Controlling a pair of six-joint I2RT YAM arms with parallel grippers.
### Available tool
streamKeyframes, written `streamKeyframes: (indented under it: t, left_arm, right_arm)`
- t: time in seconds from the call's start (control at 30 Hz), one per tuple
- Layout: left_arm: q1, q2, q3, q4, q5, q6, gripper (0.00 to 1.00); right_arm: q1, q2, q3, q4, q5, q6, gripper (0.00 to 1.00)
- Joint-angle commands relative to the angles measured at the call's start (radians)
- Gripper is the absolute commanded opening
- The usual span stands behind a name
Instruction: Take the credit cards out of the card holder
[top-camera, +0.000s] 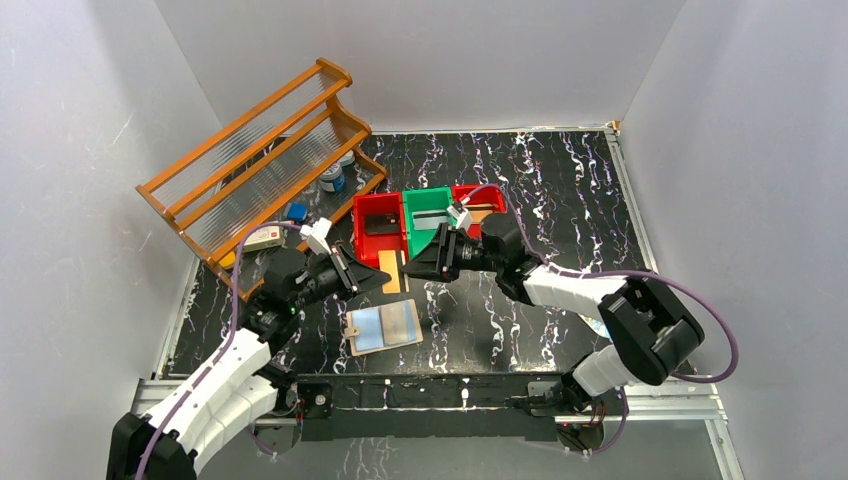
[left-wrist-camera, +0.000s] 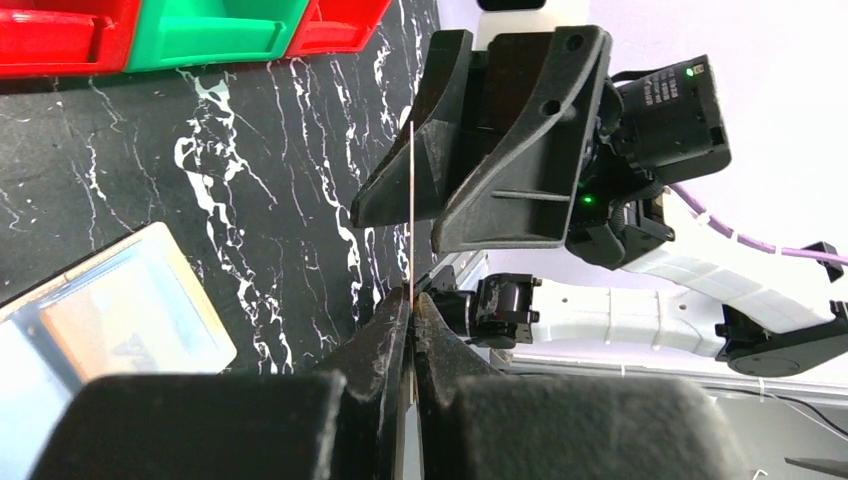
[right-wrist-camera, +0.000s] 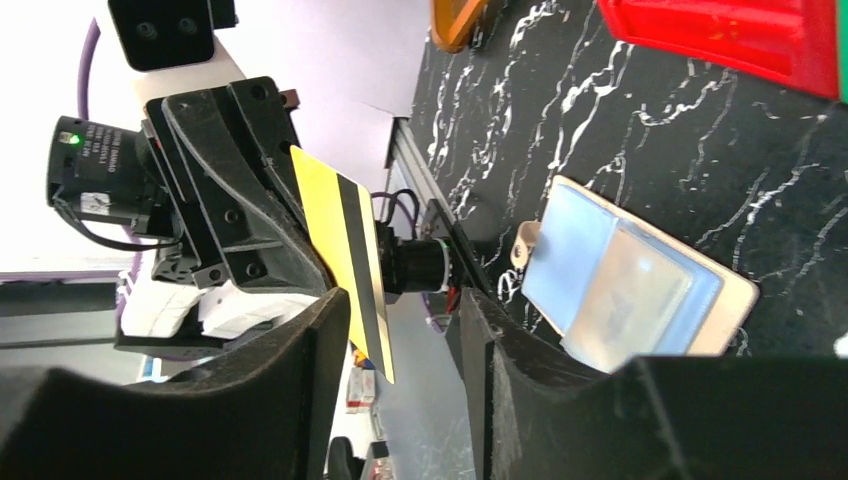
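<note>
The left claw (left-wrist-camera: 412, 296) is clenched on 1 end of an orange-gold credit card (right-wrist-camera: 345, 250). The right claw (right-wrist-camera: 400, 305) is released, its 2 jaws straddling the card's other end. The card holder (top-camera: 383, 327) lies open on the tabletop (top-camera: 560, 190), near both claws.

Yellow card (right-wrist-camera: 325, 215), stripe (right-wrist-camera: 362, 260) perhaps black, tan card holder (top-camera: 385, 327), pale blue sleeves (right-wrist-camera: 600, 280), black table (top-camera: 560, 200) veined white
</note>
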Motion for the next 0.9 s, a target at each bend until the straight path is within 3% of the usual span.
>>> streamKeyframes:
  t: [0.0,0.3,0.4,0.6,0.73,0.87]
  left_arm:
    - [0.002,0.005,0.002,0.084,0.058,-0.017,0.00]
    - [0.001,0.032,-0.023,0.189,0.126,-0.062,0.00]
    - [0.001,0.030,-0.032,0.198,0.119,-0.067,0.00]
    - [0.001,0.024,-0.047,0.193,0.112,-0.078,0.01]
    - [0.001,-0.009,-0.018,0.052,0.053,-0.027,0.35]
    - [0.001,-0.043,0.021,-0.089,-0.011,0.033,0.66]
  right_arm:
    - [0.001,0.024,-0.006,0.195,-0.076,0.066,0.50]
    - [0.005,0.110,-0.020,0.443,-0.145,0.191,0.30]
    - [0.006,0.117,-0.027,0.474,-0.161,0.204,0.28]
    - [0.006,0.107,-0.045,0.482,-0.164,0.203,0.14]
    - [0.005,0.089,-0.037,0.432,-0.154,0.169,0.05]
    - [0.005,0.045,-0.006,0.259,-0.104,0.064,0.00]
